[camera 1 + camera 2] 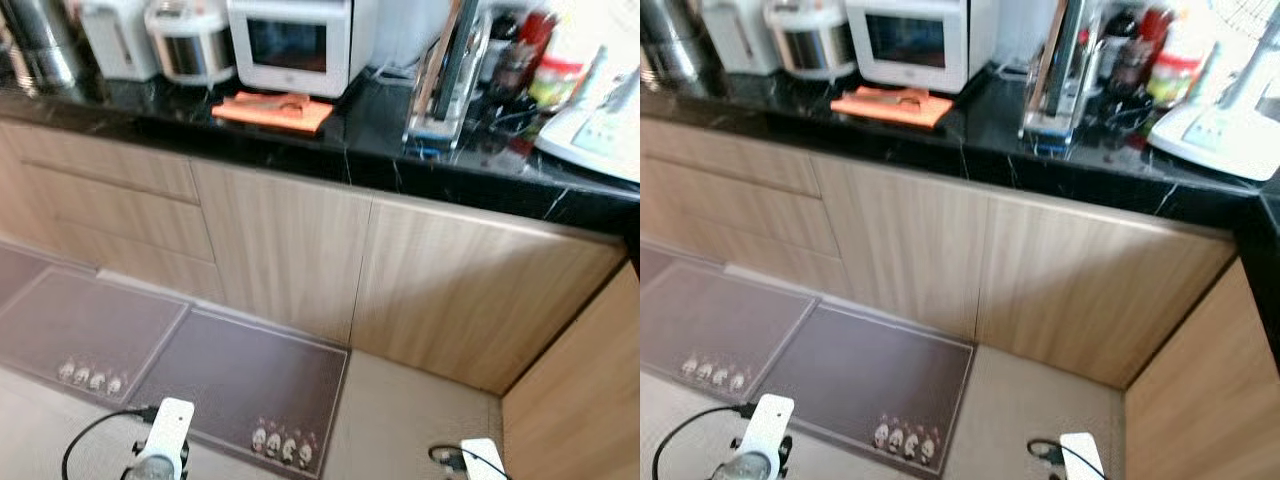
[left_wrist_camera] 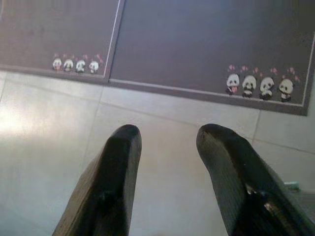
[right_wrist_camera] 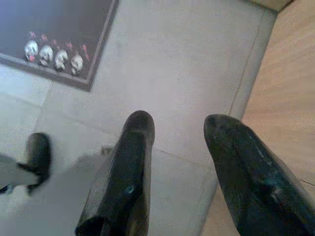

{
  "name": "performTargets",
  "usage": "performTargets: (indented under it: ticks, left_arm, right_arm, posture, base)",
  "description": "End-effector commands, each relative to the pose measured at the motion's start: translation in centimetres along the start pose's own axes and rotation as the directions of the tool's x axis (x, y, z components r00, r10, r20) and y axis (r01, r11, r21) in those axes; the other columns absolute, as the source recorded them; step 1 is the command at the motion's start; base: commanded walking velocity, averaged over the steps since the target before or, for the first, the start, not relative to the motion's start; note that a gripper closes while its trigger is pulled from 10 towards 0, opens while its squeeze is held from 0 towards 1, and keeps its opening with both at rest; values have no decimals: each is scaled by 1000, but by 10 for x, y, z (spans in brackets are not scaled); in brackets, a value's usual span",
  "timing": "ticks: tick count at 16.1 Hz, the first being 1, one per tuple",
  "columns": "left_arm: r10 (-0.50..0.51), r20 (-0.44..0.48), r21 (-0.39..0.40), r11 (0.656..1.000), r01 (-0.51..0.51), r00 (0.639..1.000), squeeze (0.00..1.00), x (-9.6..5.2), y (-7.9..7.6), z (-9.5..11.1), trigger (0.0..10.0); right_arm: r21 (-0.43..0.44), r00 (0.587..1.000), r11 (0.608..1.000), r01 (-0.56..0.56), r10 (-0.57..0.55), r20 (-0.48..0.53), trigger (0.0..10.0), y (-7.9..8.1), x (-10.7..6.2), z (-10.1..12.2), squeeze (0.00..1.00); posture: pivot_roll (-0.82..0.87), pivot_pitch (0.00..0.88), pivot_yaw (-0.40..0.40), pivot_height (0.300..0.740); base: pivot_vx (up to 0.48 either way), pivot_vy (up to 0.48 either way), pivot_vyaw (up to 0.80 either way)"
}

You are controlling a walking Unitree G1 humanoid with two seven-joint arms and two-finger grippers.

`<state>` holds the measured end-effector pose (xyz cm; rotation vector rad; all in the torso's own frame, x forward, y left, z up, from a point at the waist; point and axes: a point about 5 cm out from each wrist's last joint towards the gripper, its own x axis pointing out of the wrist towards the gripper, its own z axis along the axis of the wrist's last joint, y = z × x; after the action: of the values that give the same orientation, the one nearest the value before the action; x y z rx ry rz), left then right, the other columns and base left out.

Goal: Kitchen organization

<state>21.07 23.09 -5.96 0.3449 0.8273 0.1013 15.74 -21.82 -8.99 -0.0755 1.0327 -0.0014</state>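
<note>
Two grippers are seen hanging low over the floor: the left gripper [image 2: 165, 142] and right gripper [image 3: 189, 132], each with fingers spread and nothing held. An orange cloth [image 1: 272, 109] lies on the black counter [image 1: 370, 150], upper centre, before the white oven [image 1: 290, 42].

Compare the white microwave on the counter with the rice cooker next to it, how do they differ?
The microwave is a boxy white unit with a dark window in front; the rice cooker is rounded, silver-bodied with a white lid, and has no window. The microwave looks wider and taller than the rice cooker. An orange cloth lies in front of the microwave, none before the rice cooker. Both stand at the back of the black countertop.
</note>
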Motion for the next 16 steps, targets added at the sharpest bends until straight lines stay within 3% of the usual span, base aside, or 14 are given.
performTargets:
  ticks: [1, 6, 16]
  left_arm:
    - [13, -14, -5, 1000, -13, 1000, 0, 0, 4, -3, 10000]
    - [11, -16, -3, 1000, -12, 1000, 0, 0, 5, -4, 10000]
    - [1, -22, 1, 1000, -1, 1000, 0, 0, 5, -4, 10000]
  right_arm:
    - [4, 1000, 1000, -16, 16, 24, 10000, 7, 2, 9, 0]
    - [14, 999, 1000, -24, 23, 40, 10000, 19, 6, 24, 0]
    - [33, 999, 999, -16, 15, 35, 10000, 18, 6, 22, 0]
  posture:
    - [-19, 0, -28, 740]
    - [-18, 0, -26, 740]
    - [-16, 0, -23, 740]
  base:
    - [0, 345, 0]
    - [0, 347, 0]
    - [0, 354, -61]
